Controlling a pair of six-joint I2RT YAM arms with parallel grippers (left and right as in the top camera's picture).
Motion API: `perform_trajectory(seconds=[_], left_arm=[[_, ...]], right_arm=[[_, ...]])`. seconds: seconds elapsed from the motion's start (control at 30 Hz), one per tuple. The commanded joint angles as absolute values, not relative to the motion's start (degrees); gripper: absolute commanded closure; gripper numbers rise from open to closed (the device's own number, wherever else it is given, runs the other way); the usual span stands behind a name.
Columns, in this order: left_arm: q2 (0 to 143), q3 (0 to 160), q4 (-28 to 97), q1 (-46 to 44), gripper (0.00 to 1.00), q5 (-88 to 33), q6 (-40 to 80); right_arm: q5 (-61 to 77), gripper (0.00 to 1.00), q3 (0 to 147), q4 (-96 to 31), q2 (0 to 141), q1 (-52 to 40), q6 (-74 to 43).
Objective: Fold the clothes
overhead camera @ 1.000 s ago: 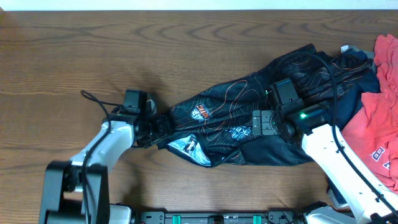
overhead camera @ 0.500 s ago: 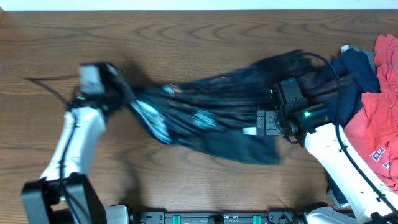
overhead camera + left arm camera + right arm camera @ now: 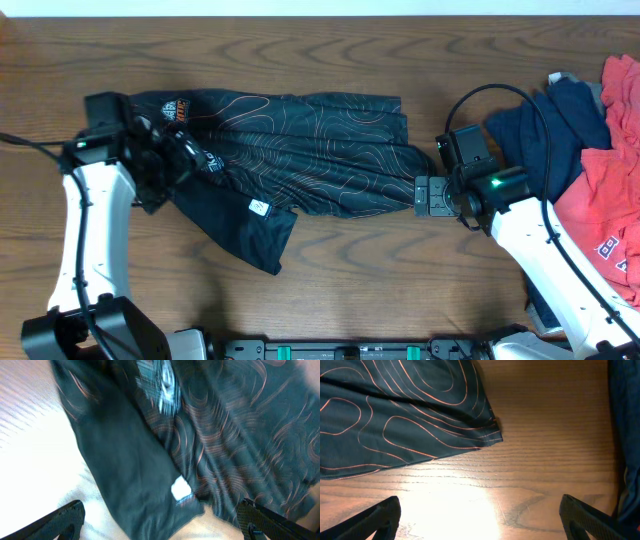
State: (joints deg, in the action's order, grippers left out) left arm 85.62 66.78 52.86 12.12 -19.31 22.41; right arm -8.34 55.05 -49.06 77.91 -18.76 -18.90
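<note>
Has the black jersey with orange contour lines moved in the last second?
Yes. The black jersey with orange contour lines has slid left, away from the red clothes piled at the right edge.

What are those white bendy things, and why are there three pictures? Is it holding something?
Those are two white robot arms, each ending in a two-finger pincher. The big picture looks down from above the brown wooden table. The other two come from little cameras on the wrists, so dark fingertips show in the bottom corners. A black shirt with orange wavy lines lies spread between the left gripper and the right gripper. Both look open, so nothing is held. More clothes, a red one and a navy one, are heaped on the right.
</note>
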Motion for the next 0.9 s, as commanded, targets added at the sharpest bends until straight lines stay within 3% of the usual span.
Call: perform_trajectory(seconds=[0.0, 0.13, 0.4, 0.63, 0.77, 0.87], left_arm=[[86.2, 63.5, 52.3, 9.1, 0.02, -17.6, 21.7], [86.5, 58.5, 45.6, 6.7, 0.0, -13.4, 24.4], [89.5, 50.9, 33.4, 5.4, 0.08, -12.4, 28.2], [94.8, 50.4, 30.2, 5.3, 0.18, -12.4, 28.2], [97.7, 50.4, 29.9, 5.3, 0.48, -13.0, 28.2], [98.3, 50.5, 29.9, 5.3, 0.65, -13.0, 28.2]], right_arm=[[-8.3, 0.01, 55.4, -49.1, 77.7, -18.4, -19.7], [-8.3, 0.01, 55.4, -49.3, 77.7, -18.4, -19.7], [-7.4, 0.01, 55.4, -50.0, 77.7, -18.4, -19.7], [-7.1, 0.01, 55.4, -50.0, 77.7, -18.4, -19.7], [-7.1, 0.01, 55.4, -50.0, 77.7, -18.4, -19.7], [-7.1, 0.01, 55.4, -50.1, 77.7, -18.4, -19.7]])
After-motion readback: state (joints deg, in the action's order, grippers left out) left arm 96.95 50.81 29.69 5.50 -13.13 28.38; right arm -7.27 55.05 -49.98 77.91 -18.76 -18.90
